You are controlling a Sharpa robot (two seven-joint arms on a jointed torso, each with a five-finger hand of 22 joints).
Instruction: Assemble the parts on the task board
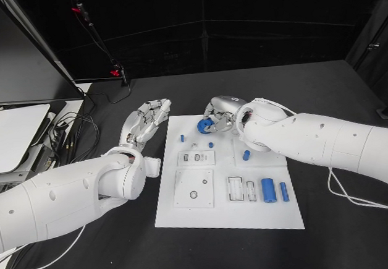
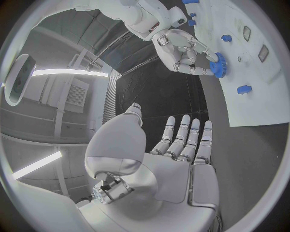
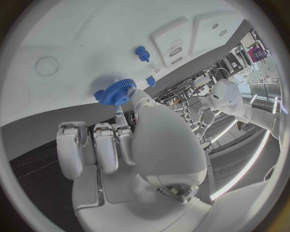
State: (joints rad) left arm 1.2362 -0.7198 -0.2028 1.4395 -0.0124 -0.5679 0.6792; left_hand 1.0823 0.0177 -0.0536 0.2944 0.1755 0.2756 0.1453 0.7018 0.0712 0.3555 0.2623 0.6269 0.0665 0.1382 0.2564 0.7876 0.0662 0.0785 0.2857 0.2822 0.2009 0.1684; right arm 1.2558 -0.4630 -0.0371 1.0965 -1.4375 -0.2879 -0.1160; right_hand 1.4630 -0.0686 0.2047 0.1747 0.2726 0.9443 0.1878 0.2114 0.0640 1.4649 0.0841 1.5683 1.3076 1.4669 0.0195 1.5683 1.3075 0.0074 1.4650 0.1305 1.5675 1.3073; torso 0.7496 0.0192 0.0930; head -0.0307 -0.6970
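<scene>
Right hand (image 1: 221,115) at board's 12 o'clock edge, pinching blue gear (image 1: 205,125) between thumb and finger, gear just over white board (image 1: 253,214). Left hand (image 1: 147,122) off board at 10 o'clock, fingers straight and apart, holding nothing. On board: small blue pegs (image 1: 182,138) near gear, blue pin (image 1: 246,154) at center right, blue cylinder (image 1: 268,190) and slimmer blue bar (image 1: 284,191) at 4 o'clock beside slotted plates (image 1: 240,189).

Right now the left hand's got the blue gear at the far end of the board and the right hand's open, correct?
Swapped. The right hand holds the blue gear in its fingers at the far end of the task board; the left wrist view shows it plainly. The left hand is open, holding nothing, beside the board's far left corner.
</scene>
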